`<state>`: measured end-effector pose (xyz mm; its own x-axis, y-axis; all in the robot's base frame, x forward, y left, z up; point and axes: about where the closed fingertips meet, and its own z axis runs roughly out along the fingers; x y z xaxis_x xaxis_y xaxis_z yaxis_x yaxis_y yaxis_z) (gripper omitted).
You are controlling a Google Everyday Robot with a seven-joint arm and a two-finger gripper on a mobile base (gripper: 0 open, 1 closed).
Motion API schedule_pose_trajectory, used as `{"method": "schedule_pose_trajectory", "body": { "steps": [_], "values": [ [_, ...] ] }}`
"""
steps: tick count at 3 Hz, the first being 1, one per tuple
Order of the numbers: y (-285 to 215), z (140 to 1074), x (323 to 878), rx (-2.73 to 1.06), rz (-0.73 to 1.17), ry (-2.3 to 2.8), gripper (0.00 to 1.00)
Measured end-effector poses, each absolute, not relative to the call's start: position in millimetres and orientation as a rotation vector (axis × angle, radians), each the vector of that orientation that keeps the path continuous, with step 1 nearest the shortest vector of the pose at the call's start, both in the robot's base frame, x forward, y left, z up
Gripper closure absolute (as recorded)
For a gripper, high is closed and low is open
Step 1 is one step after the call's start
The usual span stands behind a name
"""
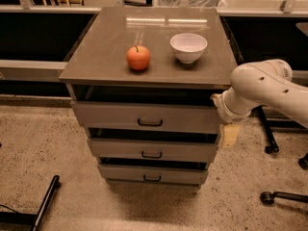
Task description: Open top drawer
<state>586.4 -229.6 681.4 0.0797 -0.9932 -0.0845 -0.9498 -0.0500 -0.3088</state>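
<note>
1. A dark bar (45, 203) lies slantwise on the speckled floor at the lower left, well apart from the cabinet
2. The grey cabinet's flat top (96, 61) carries a red apple (138, 57) left of centre, standing upright with its stem up
3. The top drawer (110, 115) sits straight under the tabletop's front edge, with a dark gap showing along its upper edge; its small dark handle (150, 122) is at the middle of the front, untouched
4. Below it come the middle drawer (115, 148) and the bottom drawer (125, 172), each with a like handle and a dark gap above
5. A white bowl (188, 47) stands just right of the apple, apart from it
6. The gripper (230, 135) hangs just beside the top drawer's right end, its yellowish tip pointing down; it is fully open
7. The white arm (262, 88) reaches in from the right edge
8. Dark chair casters (284, 196) rest on the floor at the far right
</note>
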Motion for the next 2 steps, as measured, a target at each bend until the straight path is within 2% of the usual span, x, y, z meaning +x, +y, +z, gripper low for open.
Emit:
{"method": "schedule_pose_trajectory", "body": {
  "steps": [2],
  "values": [
    [-225.2,665.3,597.5,-2.039,-0.115,1.935,0.0]
  ]
}}
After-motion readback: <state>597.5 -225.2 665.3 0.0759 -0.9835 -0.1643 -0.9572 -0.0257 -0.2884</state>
